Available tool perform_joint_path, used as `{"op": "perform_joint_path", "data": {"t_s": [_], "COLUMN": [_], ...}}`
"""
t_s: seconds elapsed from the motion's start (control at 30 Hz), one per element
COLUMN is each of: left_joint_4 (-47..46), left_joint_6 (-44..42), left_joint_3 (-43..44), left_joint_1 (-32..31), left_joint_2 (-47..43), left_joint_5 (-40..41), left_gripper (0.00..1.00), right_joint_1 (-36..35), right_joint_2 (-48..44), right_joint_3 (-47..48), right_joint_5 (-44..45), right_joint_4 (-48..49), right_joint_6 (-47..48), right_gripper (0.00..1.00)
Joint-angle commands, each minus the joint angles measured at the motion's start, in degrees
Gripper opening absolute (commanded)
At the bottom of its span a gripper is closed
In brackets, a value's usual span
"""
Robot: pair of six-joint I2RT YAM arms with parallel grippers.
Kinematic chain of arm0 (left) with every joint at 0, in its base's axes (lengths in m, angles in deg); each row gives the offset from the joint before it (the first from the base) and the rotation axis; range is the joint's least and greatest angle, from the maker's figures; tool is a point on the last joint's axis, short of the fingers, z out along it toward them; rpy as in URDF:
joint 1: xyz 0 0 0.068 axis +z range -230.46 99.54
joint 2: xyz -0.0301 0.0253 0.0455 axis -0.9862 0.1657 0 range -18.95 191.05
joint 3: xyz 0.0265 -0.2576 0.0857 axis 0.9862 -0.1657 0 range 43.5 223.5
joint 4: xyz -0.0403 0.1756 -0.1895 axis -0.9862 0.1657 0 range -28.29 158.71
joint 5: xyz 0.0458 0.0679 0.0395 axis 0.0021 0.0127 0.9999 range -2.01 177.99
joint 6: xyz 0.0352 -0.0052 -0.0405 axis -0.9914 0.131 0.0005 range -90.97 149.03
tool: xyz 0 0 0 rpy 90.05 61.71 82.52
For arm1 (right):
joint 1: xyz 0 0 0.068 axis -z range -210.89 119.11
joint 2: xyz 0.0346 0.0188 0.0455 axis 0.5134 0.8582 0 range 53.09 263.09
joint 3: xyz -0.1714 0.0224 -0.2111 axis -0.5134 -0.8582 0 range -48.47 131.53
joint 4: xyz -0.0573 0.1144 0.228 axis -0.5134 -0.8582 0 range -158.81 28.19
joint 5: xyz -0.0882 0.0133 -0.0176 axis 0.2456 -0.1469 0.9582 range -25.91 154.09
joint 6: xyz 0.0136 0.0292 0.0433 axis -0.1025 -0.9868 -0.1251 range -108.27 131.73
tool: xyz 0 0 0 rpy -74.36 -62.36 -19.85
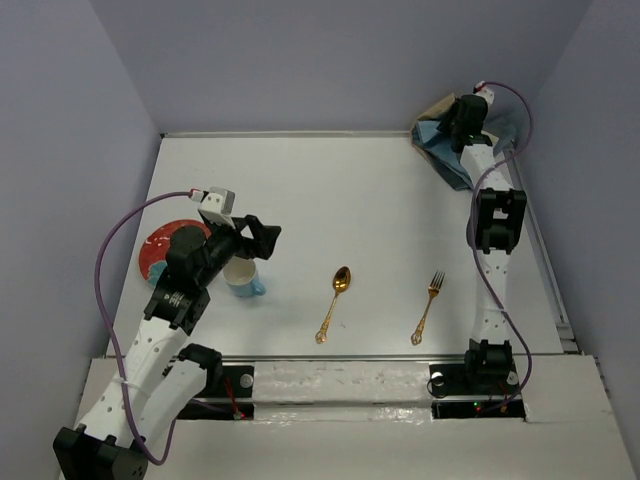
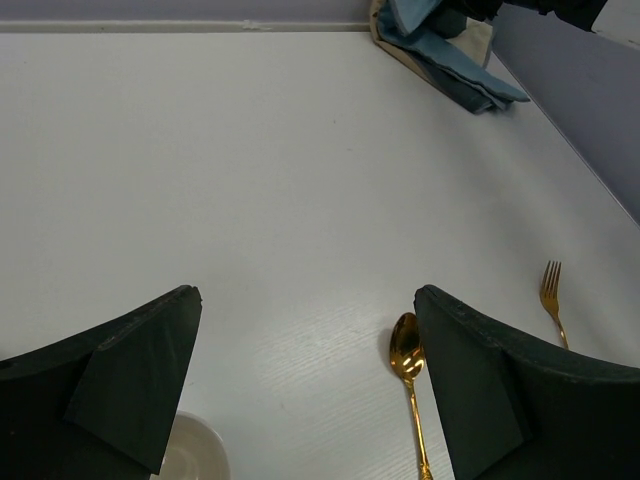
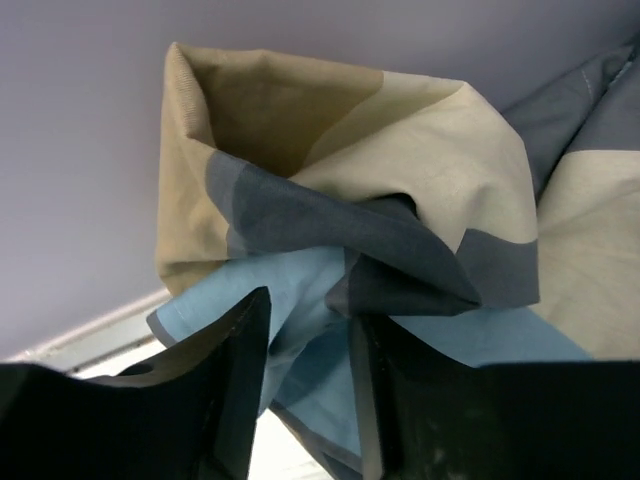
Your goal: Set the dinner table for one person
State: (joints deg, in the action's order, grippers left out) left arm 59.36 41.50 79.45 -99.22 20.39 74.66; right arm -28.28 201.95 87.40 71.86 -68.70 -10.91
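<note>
Two arms are reaching over the white table [image 1: 350, 200], which is filling most of the top view and carrying every item. Laying the mat looks like the step in hand: the striped mat [image 1: 445, 150] is lying crumpled at the 1 o'clock corner, and the right gripper [image 3: 308, 335] is pressing into its folds, jaws standing close with blue fabric showing in the gap; whether they are clamping it I cannot tell. Next, I judge, that gripper is needing a firm pinch on one edge, then a drag toward the 6 o'clock side so the mat is spreading flat in front of the bases. At 9 o'clock the red plate [image 1: 160, 245] is sitting partly under the left arm, nothing showing on its visible part. Just beside it the cup [image 1: 243, 278] is standing upright and appearing to hold nothing. Above the cup the left gripper [image 2: 310, 390] is hovering, jaws spread wide, gripping nothing. Near 6 o'clock the spoon [image 1: 334, 303] is lying bare on the table, and the fork [image 1: 428, 305] is lying toward 5 o'clock, apart from it.
</note>
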Motion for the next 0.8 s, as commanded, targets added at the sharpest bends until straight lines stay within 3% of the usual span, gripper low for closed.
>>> {"op": "perform_joint_path", "data": {"t_s": [0.0, 0.17, 0.2, 0.23, 0.4, 0.6, 0.73, 0.77], "left_joint_4": [-3.19, -3.28, -3.28, -3.36, -4.33, -5.73, -6.61, -6.79], "left_joint_6": [-1.04, -1.04, -1.04, -1.13, -0.69, 1.41, 2.73, 2.91], "left_joint_3": [2.29, 2.38, 2.29, 2.29, 1.94, 1.68, 1.32, 1.23], "left_joint_1": [0.57, 0.66, 0.66, 0.75, 0.75, 1.71, 2.41, 2.50], "left_joint_2": [-0.04, -0.31, -0.31, -0.31, -0.40, -1.88, -3.64, -4.00], "left_joint_5": [-1.71, -1.97, -2.06, -2.06, -3.46, -2.94, -2.68, -2.33], "left_gripper": [0.99, 0.99, 0.99, 0.99, 0.99, 0.99, 0.99, 0.99], "right_joint_1": [0.20, 0.73, 0.73, 0.73, 0.73, -5.04, -14.61, -16.91], "right_joint_2": [2.22, 3.37, 3.28, 3.11, -5.32, -20.32, -31.33, -33.17], "right_joint_3": [6.68, 8.62, 8.18, 7.83, 1.16, -0.51, -13.06, -20.14], "right_joint_5": [0.40, 0.06, -0.73, -1.00, -7.05, -28.85, -34.04, -34.92], "right_joint_4": [2.41, 3.73, 3.99, 4.00, 6.28, 0.23, -12.05, -13.74], "right_joint_6": [0.22, 1.71, 1.89, 2.06, 4.79, 13.56, 25.68, 29.71], "right_gripper": [0.40, 0.26, 0.07, 0.00, 0.00, 0.00, 0.00, 0.00]}}
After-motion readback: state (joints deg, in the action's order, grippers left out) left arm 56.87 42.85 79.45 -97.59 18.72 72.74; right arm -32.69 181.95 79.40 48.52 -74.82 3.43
